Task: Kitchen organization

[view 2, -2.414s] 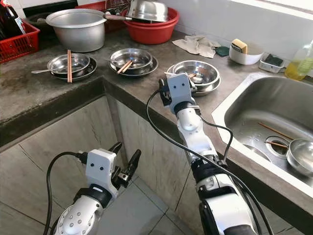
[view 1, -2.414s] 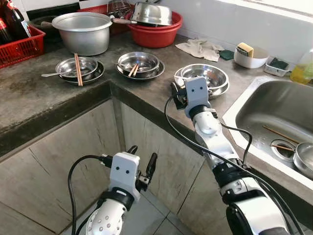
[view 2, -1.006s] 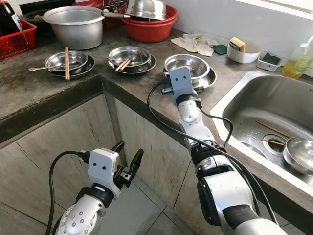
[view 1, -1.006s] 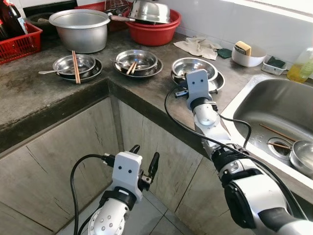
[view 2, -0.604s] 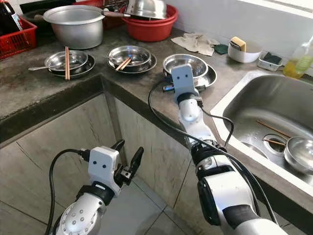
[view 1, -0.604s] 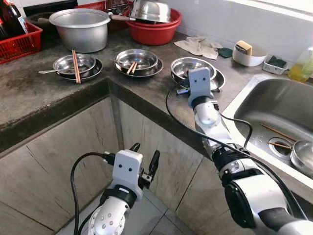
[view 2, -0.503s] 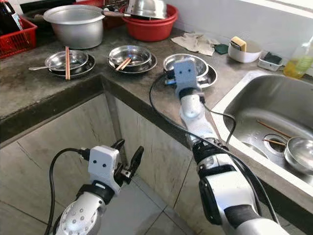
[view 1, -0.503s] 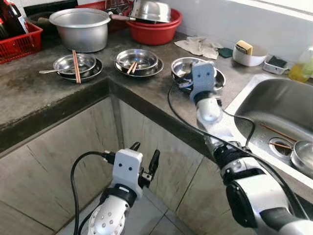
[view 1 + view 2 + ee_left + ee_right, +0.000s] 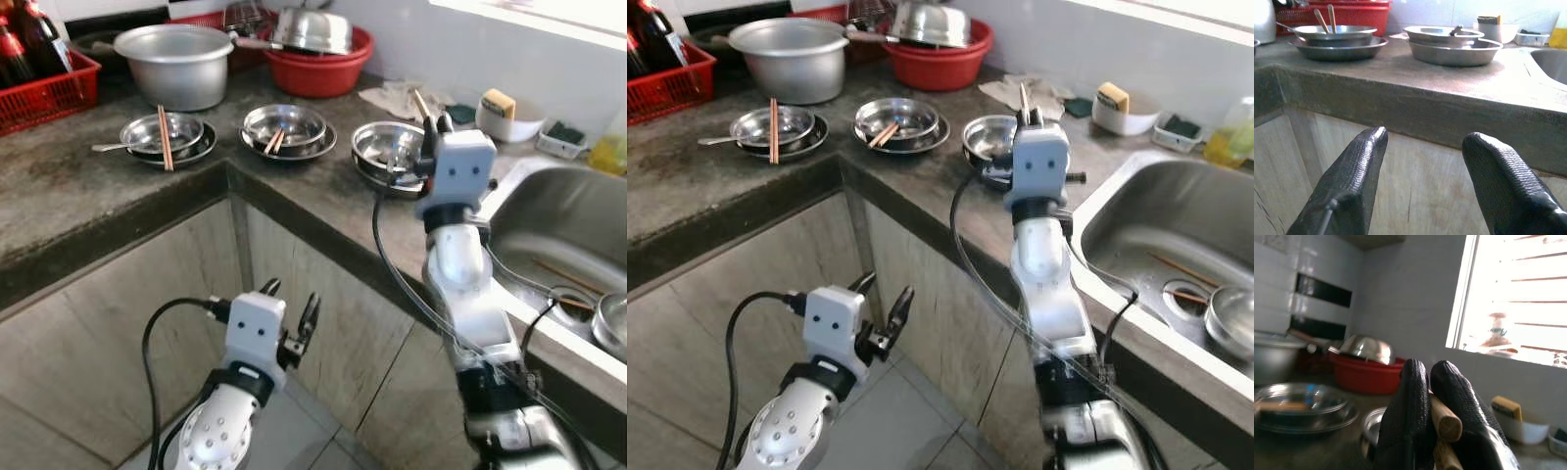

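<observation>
right gripper (image 9: 434, 119) raised above the concrete counter (image 9: 88, 191), just over the near edge of the steel bowl-and-plate stack (image 9: 387, 152) nearest the sink (image 9: 558, 245), fingers (image 9: 1415, 416) pinched together on a pair of wooden chopsticks (image 9: 1442, 421) whose tips poke up past the fingertips. left gripper (image 9: 290, 311) out in front of the cabinet face under that counter, about level with its edge, fingers (image 9: 1352, 186) spread apart and holding nothing. farther along the counter from the sink, a middle bowl-and-plate stack (image 9: 287, 130) with chopsticks resting in it, then a third stack (image 9: 167, 137) with chopsticks laid across and a spoon handle sticking out. behind those, toward the wall, a large aluminium pot (image 9: 174, 62) and a red basin (image 9: 318, 61) carrying an upturned steel bowl. red crate (image 9: 49, 88) with dark bottles at the far end of the counter. between the basin and the sink, a crumpled cloth (image 9: 397, 98), then a white dish with a sponge (image 9: 505, 113). inside the sink, more chopsticks (image 9: 563, 279) and a small steel bowl (image 9: 609, 328) near the drain.
</observation>
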Controlling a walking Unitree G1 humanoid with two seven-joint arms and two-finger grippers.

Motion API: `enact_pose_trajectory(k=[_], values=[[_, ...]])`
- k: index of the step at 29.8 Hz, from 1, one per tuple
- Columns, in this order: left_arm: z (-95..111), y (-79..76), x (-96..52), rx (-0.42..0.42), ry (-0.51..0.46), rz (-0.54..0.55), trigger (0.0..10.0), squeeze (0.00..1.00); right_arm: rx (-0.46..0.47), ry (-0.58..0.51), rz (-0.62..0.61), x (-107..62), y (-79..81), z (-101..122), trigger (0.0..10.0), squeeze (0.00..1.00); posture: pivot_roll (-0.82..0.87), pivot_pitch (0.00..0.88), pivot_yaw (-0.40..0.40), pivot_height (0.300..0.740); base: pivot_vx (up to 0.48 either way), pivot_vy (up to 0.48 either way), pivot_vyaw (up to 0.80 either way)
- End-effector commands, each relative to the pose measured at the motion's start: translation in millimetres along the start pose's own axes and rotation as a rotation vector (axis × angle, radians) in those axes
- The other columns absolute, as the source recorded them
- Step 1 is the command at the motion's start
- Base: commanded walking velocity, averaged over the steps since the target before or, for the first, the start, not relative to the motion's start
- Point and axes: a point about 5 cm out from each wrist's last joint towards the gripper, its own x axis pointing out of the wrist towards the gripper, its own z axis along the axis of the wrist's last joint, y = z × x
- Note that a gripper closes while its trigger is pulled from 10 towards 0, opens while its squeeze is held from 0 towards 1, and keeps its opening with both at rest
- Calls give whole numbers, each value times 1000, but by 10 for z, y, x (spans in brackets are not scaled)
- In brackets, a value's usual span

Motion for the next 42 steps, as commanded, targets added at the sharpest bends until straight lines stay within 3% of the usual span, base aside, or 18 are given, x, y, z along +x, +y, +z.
enact_pose_trajectory(k=[1,3,11,12,15,23,29,42], values=[[-26,-2,12,-15,3,-1,10000,0,-32,-11,-9,-133,-71,76,10000,0,46,38,-58,740,0,0,0],[-22,-1,17,-16,-3,-5,10000,0,-59,36,-36,-324,-166,43,10000,0,43,30,-53,740,0,0,0],[11,3,46,-18,-22,-25,10000,0,-78,139,-68,-597,-294,41,10000,0,33,17,-44,740,0,0,0],[7,18,51,-20,-25,-28,10000,0,-86,181,-65,-701,-311,24,10000,0,28,8,-43,740,0,0,-800],[-14,18,55,-31,-22,-36,10000,0,-91,215,-57,-766,-306,14,10000,0,22,3,-42,740,0,156,-800],[-27,-17,54,-29,-23,-55,10000,0,-74,268,-47,-808,-268,-39,10000,0,25,0,-44,740,0,471,-800],[-49,6,57,8,-11,-64,10000,0,-70,292,-27,-795,-243,-74,10000,0,28,0,-46,740,0,0,-800],[-74,-39,46,19,-6,-82,10000,0,-67,295,-19,-763,-213,-80,10000,0,21,0,-42,740,261,-349,-800]])
